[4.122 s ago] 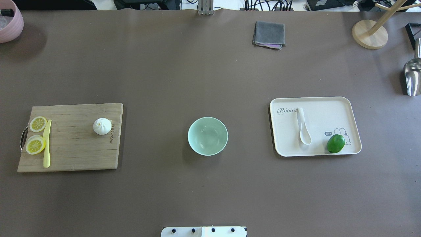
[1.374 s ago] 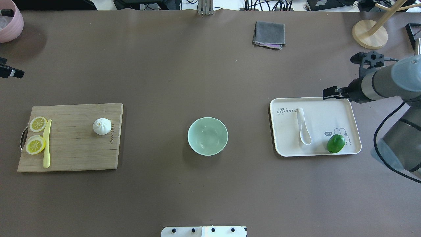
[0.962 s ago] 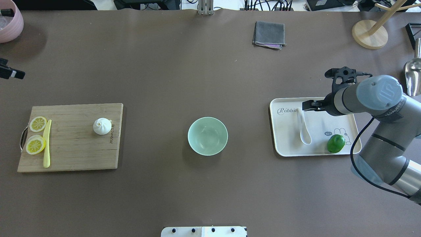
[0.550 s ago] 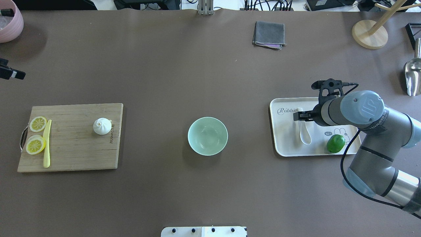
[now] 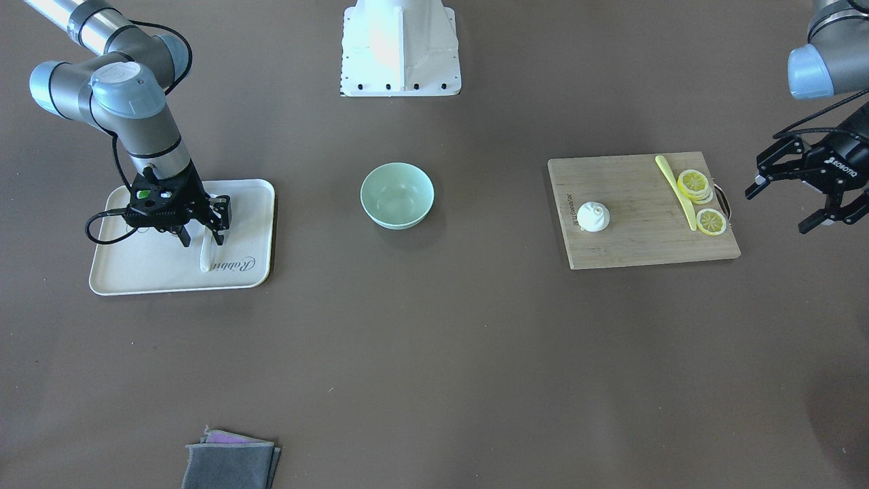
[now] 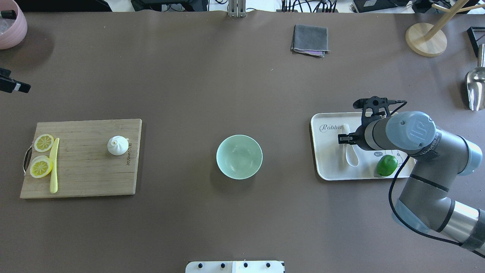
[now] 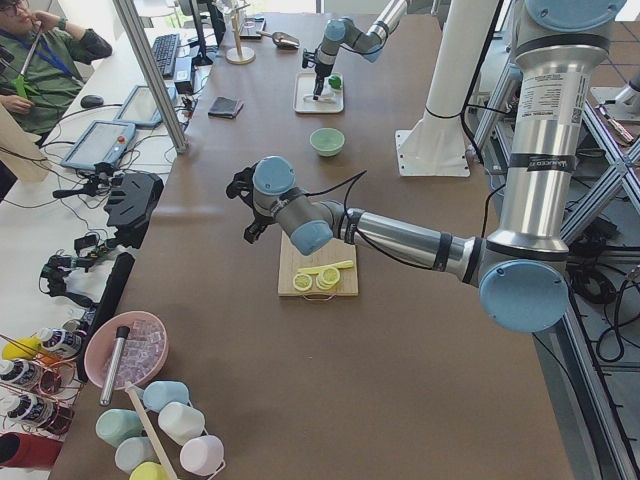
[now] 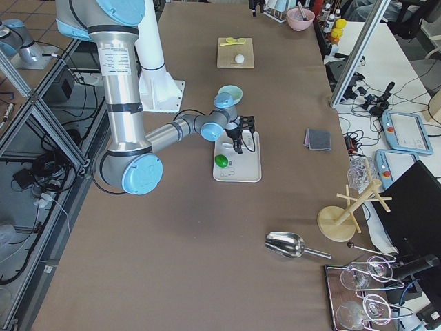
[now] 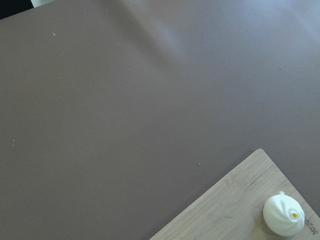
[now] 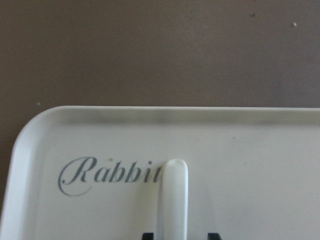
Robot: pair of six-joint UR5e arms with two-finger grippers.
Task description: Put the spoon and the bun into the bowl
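Observation:
The white spoon [image 6: 351, 157] lies on the cream tray [image 6: 382, 125], with its handle toward the "Rabbit" print. My right gripper [image 6: 346, 139] is low over the handle and closing. In the right wrist view the handle [image 10: 173, 200] lies between the two fingertips [image 10: 148, 235] without touching them. The white bun [image 6: 117, 145] sits on the wooden cutting board [image 6: 83, 174]; it also shows in the left wrist view [image 9: 284, 215]. The mint-green bowl [image 6: 239, 156] stands empty at the table's middle. My left gripper [image 5: 777, 212] is open and hovers beyond the board's outer end.
A green lime [image 6: 387, 165] lies on the tray near the spoon. Lemon slices [image 6: 41, 166] and a yellow knife [image 6: 54, 167] lie on the board's left end. A grey cloth [image 6: 310, 40], a wooden stand [image 6: 426, 38], a metal scoop [image 6: 475, 89] and a pink bowl [image 6: 11, 22] stand along the table's far side.
My right arm came in from the right, crossed the tray's far edge and came down over the spoon's handle. The left gripper has moved sideways. Nothing has been taken hold of.

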